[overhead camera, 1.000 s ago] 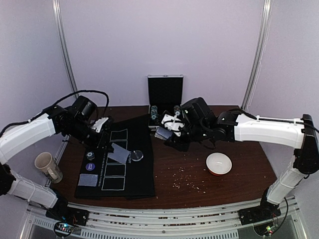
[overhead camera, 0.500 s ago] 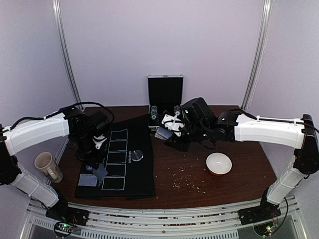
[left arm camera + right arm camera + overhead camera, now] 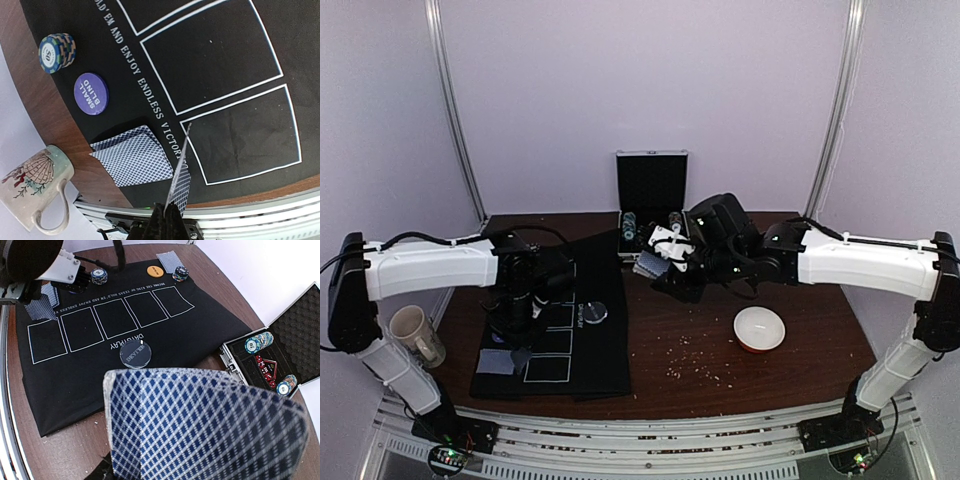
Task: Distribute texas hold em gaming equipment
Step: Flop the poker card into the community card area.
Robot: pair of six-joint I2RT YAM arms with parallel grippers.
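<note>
Currently a single blue-checked playing card [image 3: 180,172] is pinched edge-on by the left gripper [image 3: 166,216], whose jaws are pressed together on its lower end. It is held just above the near left corner of the black felt mat with white printed boxes [image 3: 220,60], beside two overlapping face-down blue-checked cards [image 3: 134,159] laid on the mat's left margin. Farther along that margin a purple round "SMALL BLIND" button [image 3: 91,93] and a stack of blue-and-tan chips [image 3: 56,52] are seen, then an orange round button [image 3: 155,271], a second chip stack [image 3: 180,273] and one more face-down card [image 3: 169,261]. A clear round "DEALER" button [image 3: 135,354] is set to the right of the mat's row of boxes.

Off the mat's far right corner a fanned deck of blue-checked cards [image 3: 200,425] is clamped in the right gripper [image 3: 658,268]. The lower part of the right wrist view is filled by the deck, so the fingers are hidden there. In the top view part of the mat's left half is covered by the left arm.

Behind the mat's far right corner an open aluminium case [image 3: 651,185] is stood, with chip stacks and red dice inside. A beige shell-painted mug [image 3: 35,187] is placed off the mat's near left corner, and a white bowl with a red outside [image 3: 759,328] well to its right. Crumbs are scattered between the bowl and the mat. Everything is carried by a dark brown wooden table [image 3: 800,370], enclosed by pale lilac walls.
</note>
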